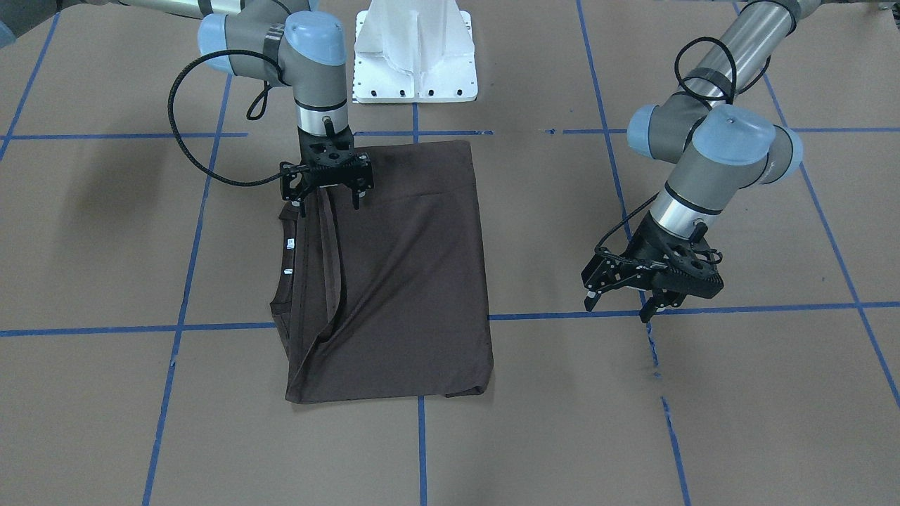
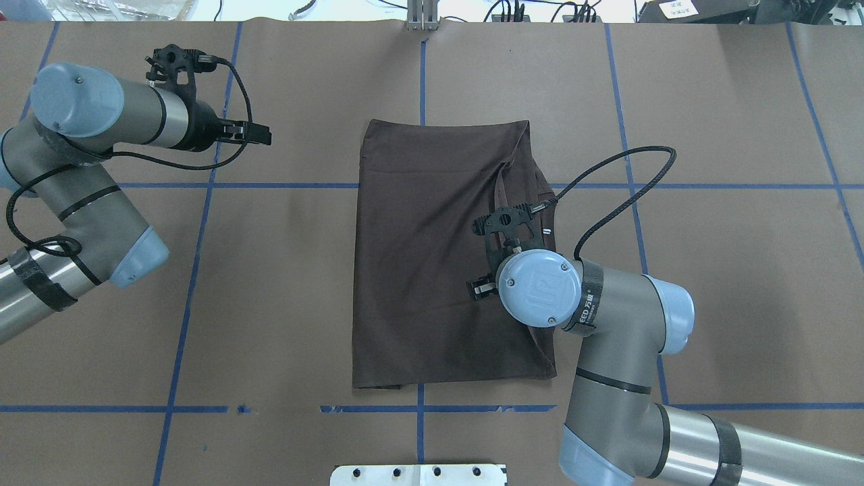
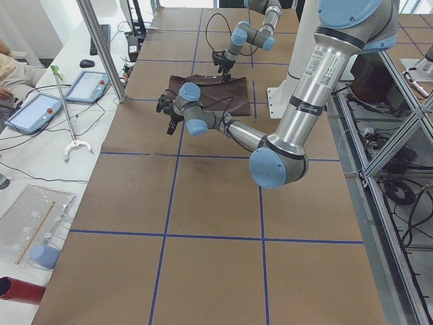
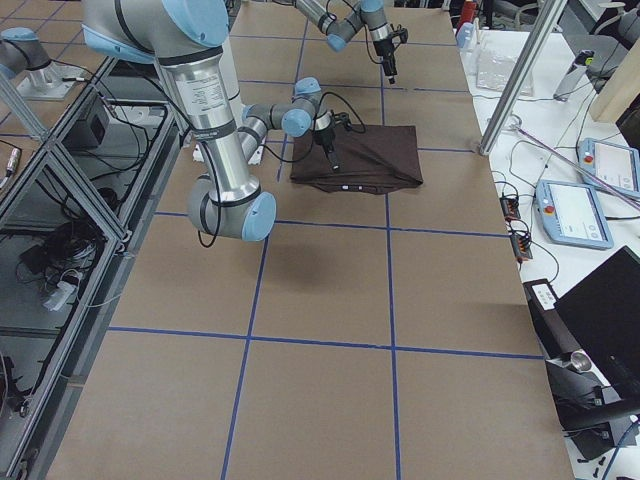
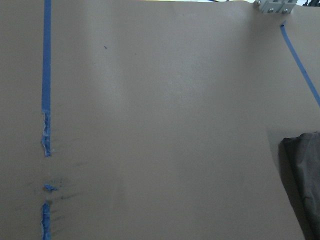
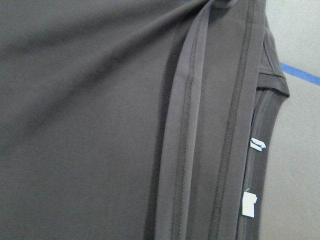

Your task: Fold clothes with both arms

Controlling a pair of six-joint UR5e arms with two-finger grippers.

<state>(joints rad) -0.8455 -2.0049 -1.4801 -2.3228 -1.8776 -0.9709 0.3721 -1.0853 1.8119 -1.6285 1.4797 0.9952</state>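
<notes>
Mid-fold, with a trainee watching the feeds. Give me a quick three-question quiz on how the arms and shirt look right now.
1. True or false: the left gripper hangs over bare table, apart from the shirt.
2. The right gripper is: A. shut on a sleeve; B. open, jaws above the shirt on its collar side; C. out of every view.
3. Fill in: the two small tags by the collar are ____.
Key: 1 true; 2 B; 3 white.
</notes>
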